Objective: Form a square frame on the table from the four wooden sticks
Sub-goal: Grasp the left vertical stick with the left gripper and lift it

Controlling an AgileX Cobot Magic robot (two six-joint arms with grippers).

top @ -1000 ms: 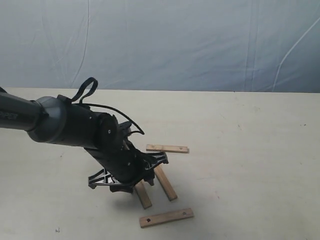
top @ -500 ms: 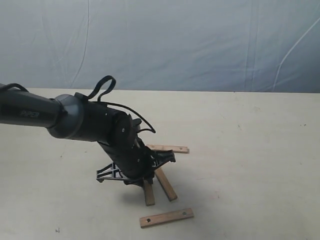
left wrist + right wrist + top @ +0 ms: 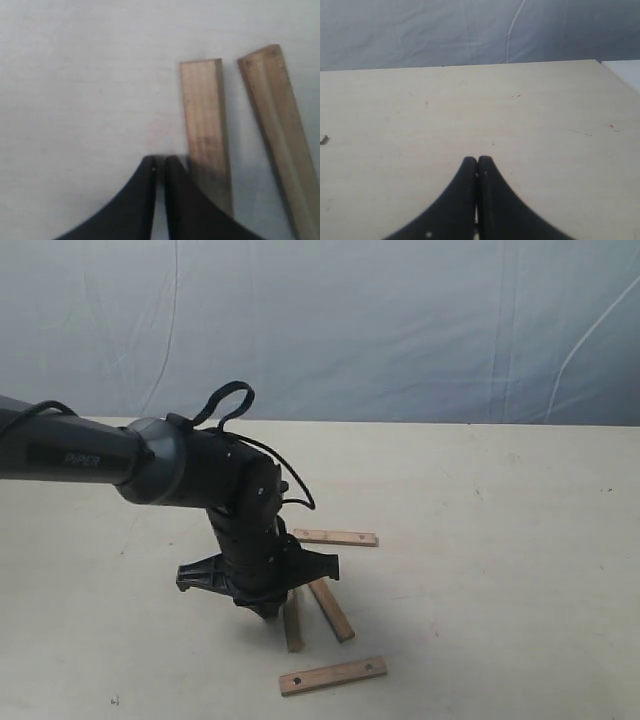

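pale cream table bears four flat light-brown wooden sticks lying loose: two plain, with holed sticks at their twelve and six o'clock. the left wrist view shows the left gripper clenched, empty, beside a plain stick. right gripper is clenched too. since a second ago that stick has turned toward twelve.

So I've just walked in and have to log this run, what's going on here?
The left gripper, shut and holding nothing, has its tips low by the table, right beside one plain stick. A second plain stick lies close alongside. The far holed stick and the near holed stick lie apart from them. Nothing forms a square yet. The right gripper is shut and holds nothing.
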